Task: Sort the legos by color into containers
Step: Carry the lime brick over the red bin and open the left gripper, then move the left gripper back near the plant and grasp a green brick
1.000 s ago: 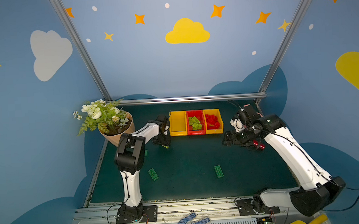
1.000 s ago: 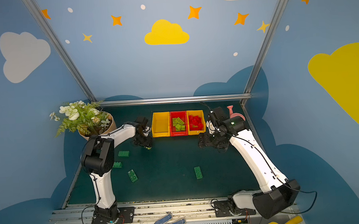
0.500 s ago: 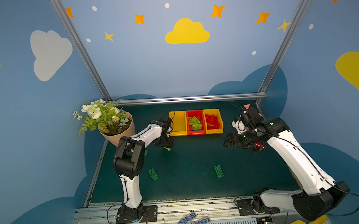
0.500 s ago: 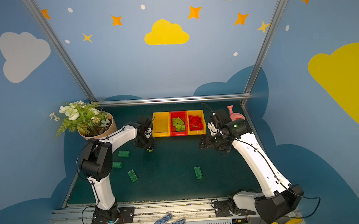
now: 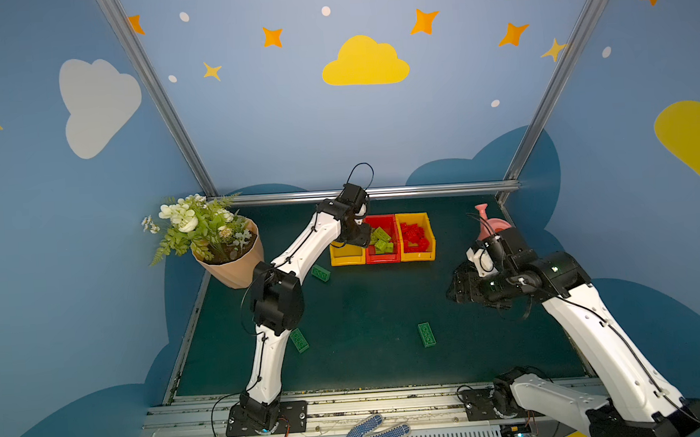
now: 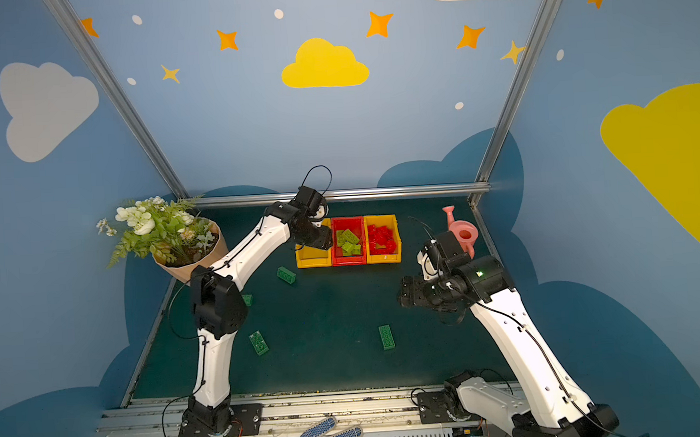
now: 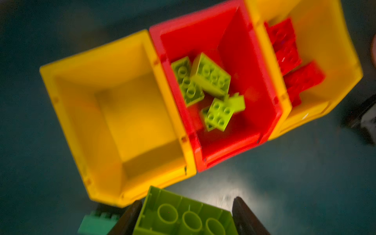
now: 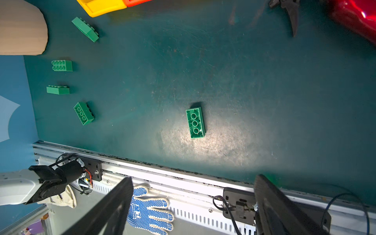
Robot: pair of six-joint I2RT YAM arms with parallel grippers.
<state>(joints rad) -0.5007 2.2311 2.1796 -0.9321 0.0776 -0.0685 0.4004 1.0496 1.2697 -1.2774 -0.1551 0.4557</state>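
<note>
Legos in three colours are seen. A lime green brick (image 7: 183,217) is clamped, hollow underside toward the wrist camera, between the fingers of the left pincer (image 7: 188,200). In both top views this pincer is held above the left yellow container (image 5: 346,260), close to its border with the red container (image 5: 383,260). More lime green bricks (image 7: 211,75) are heaped in the red container, and red bricks (image 7: 284,46) are piled in the right yellow container (image 5: 418,256). A dark green brick (image 8: 195,123) lies alone, underside up, on the surface (image 5: 366,301) toward the front. Four others are scattered on the left side, one of them (image 5: 320,273) just in front of the left yellow container. The right pincer (image 8: 193,178) is held over the right side of the surface, jaws wide apart with nothing between them, near the pink watering can (image 5: 491,223).
</note>
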